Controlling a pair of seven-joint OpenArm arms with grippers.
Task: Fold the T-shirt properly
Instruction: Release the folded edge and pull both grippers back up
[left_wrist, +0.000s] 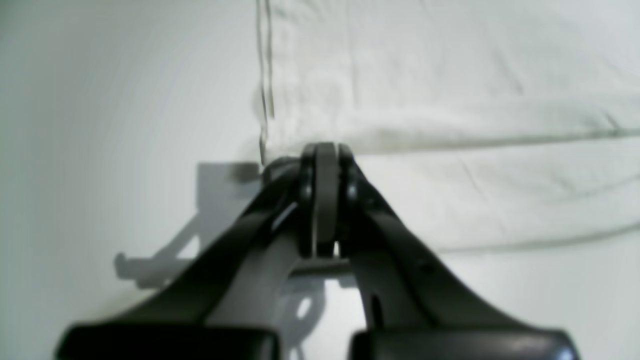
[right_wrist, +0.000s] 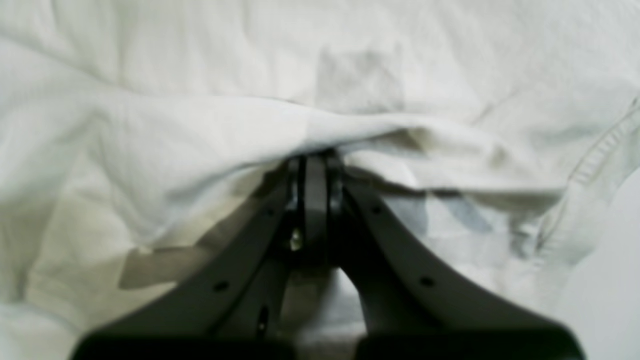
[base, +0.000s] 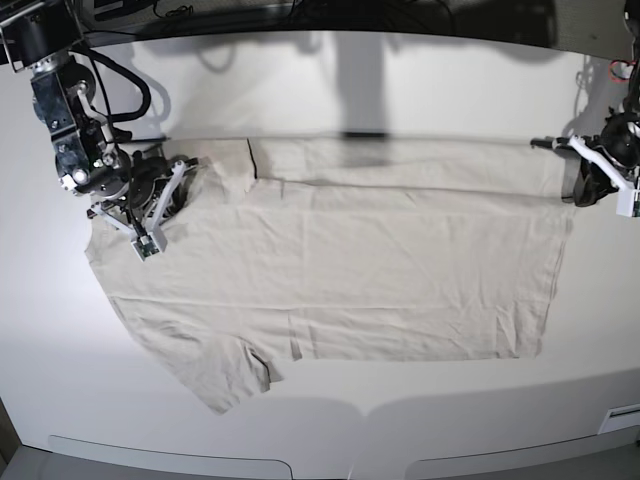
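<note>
Where each arm meets the cloth, per view:

left end effector (left_wrist: 325, 150): fingers pressed together, tips pinching the T-shirt (left_wrist: 450, 100) right at a hem corner; stitched hem runs up from the tips in the left wrist view; no gap visible between the fingers.

left end effector, base view (base: 590, 185): at the shirt's far right edge, upper corner, black and white body, touching the fabric edge.

right end effector (right_wrist: 315, 160): fingers together, tips buried under a raised ridge of T-shirt (right_wrist: 175, 150) fabric, clamped on that fold; cloth bunches over the tips, fingertips themselves hidden.

right end effector, base view (base: 165, 195): at the shirt's upper left, near shoulder and sleeve, arm coming in from the top left corner.

T-shirt (base: 340, 270): pale beige-grey, spread lengthwise across the table (base: 400, 90), neck end to the view's left, bottom hem to the right; upper long edge folded over along a straight crease; one sleeve sticks out at lower left; light wrinkles; dark line near the collar area, cannot tell what it is.

table: white, shirt in the middle, its upper part held up off the table by both end effectors, bare surface all round; arm shadows fall on it beside the left end effector.

hem detail: ribbed stitched edge visible at the right side of the right wrist view, tabletop just beyond it.
</note>
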